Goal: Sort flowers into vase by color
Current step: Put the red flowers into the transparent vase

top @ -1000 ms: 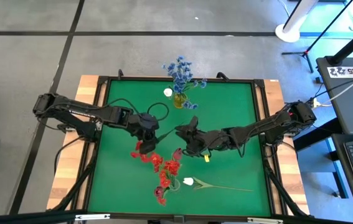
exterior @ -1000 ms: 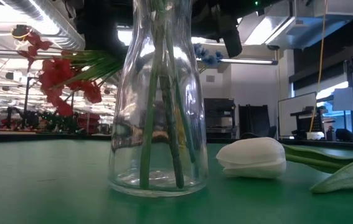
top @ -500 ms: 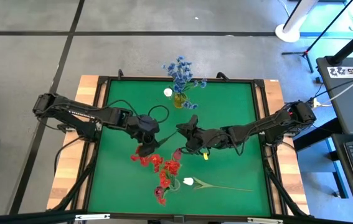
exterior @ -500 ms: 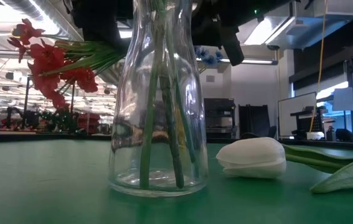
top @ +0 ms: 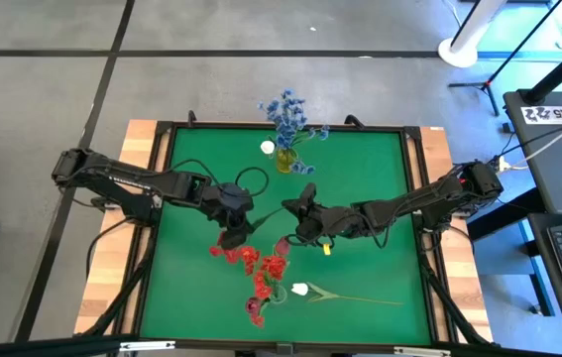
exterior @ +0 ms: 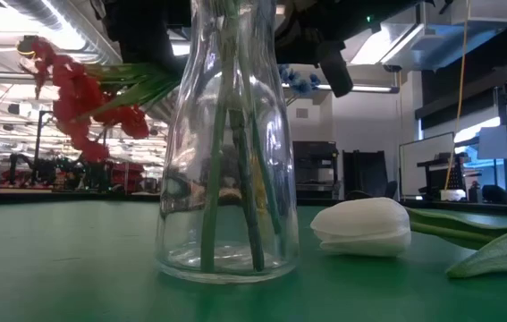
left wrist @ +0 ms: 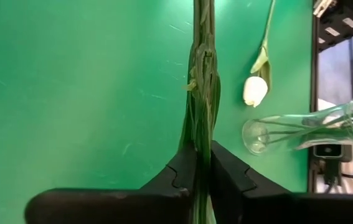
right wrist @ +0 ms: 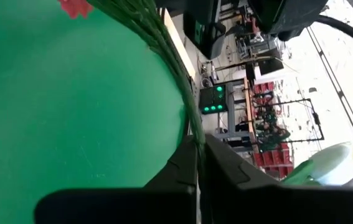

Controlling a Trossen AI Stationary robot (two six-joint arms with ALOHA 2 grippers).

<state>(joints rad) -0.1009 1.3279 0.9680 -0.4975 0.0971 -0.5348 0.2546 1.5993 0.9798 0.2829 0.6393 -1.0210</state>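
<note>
A red flower stem [top: 261, 220] hangs in the air between my two grippers above the middle of the green table. Its red cluster [top: 231, 250] shows at the left in the low view [exterior: 79, 98]. My left gripper [top: 238, 232] is shut on the leafy part near the cluster. My right gripper [top: 286, 210] is shut on the bare stalk end. A clear vase [exterior: 226, 152] with red flowers [top: 271, 270] stands near the front edge. Beside it a white tulip [top: 300, 290] lies on its side on the table. A far vase [top: 285, 159] holds blue flowers [top: 288, 117]. My left gripper pinches the stem's bundle of green leaves [left wrist: 202, 140] between its two fingers, slanting down from the table's left side. The stem runs on straight beyond the fingertips, clear of the table. My right gripper pinches the thin green stalk [right wrist: 195, 134] near its bare end between its two fingers. It comes nearly level from the table's right side, and the stalk leads away toward the red cluster [right wrist: 73, 6].
A white bud [top: 268, 147] shows beside the blue-flower vase. A small yellow piece [top: 327, 250] hangs from my right gripper. The tulip's long stalk [top: 360, 297] stretches toward the right along the front. The raised black table frame [top: 414, 129] borders the green surface.
My right gripper has shut on the stalk's bare end. Both arms have kept their places. The red cluster has bobbed up and come back down a little in the low view.
</note>
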